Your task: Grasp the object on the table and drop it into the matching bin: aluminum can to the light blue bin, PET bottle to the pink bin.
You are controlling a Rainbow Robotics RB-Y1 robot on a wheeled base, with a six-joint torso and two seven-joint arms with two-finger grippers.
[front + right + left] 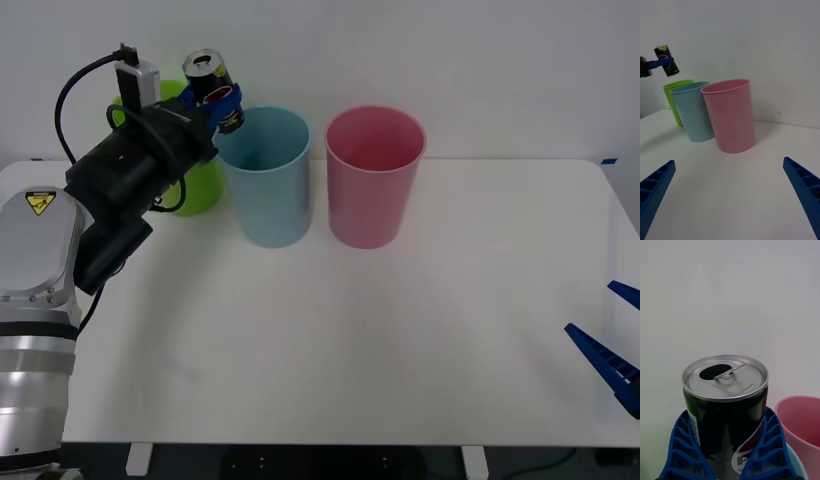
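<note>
My left gripper (pixel 222 100) is shut on the aluminum can (pixel 210 82), a small dark can with an opened silver top, held high in the air over the left rim of the light blue bin (pixel 268 180). From the left wrist, the can (pixel 725 408) sits upright between my blue fingers (pixel 687 450). The right wrist view shows the can (pixel 666 60) well above the bins. The pink bin (pixel 374 178) stands just right of the blue one on the white table (pixel 400 340). My right gripper (pixel 625 335) hangs open at the table's right edge.
A lime green bin (pixel 200 180) stands left of the light blue bin, partly behind my left arm. The three bins form a row near the table's far edge, against a white wall. The table's front and right hold nothing but the right gripper.
</note>
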